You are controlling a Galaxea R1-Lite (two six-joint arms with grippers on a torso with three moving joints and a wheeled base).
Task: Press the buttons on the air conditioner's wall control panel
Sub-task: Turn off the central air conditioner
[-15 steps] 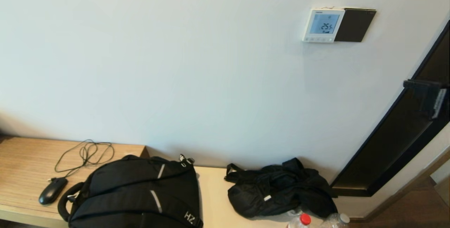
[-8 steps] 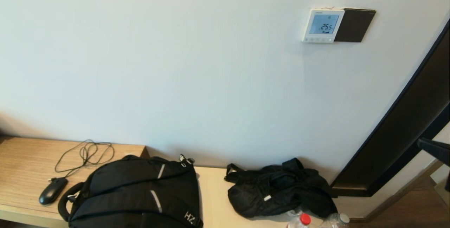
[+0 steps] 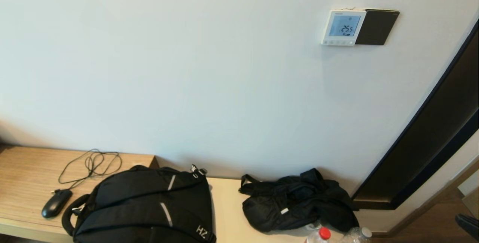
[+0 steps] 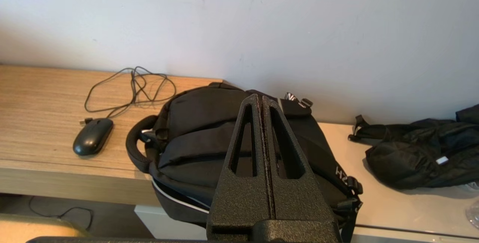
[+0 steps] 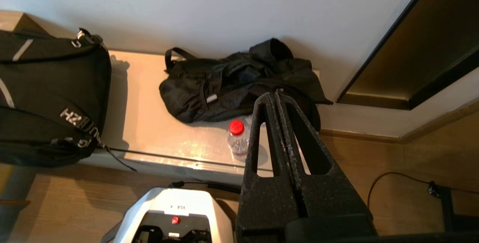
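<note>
The air conditioner's wall control panel (image 3: 343, 27) is a small white square on the wall at the upper right, its pale blue screen reading 25.5. Its buttons (image 3: 338, 42) form a row of tiny pale dots along its bottom edge. My right gripper (image 5: 277, 94) is shut and empty, low down above the bench's right end and far below the panel; only a dark tip of it (image 3: 467, 225) shows at the head view's lower right corner. My left gripper (image 4: 259, 97) is shut and empty, parked over the black backpack (image 4: 224, 138).
A plain black square plate (image 3: 377, 27) adjoins the panel's right side. A dark door frame (image 3: 430, 138) slants down the right. On the bench lie a mouse with cable (image 3: 56, 202), the backpack (image 3: 146, 205), a crumpled black bag (image 3: 295, 202) and a red-capped bottle (image 5: 237, 138).
My right arm has dropped from mid-height at the right edge down to the lower right corner. The panel still reads 25.5. The left arm has not moved.
</note>
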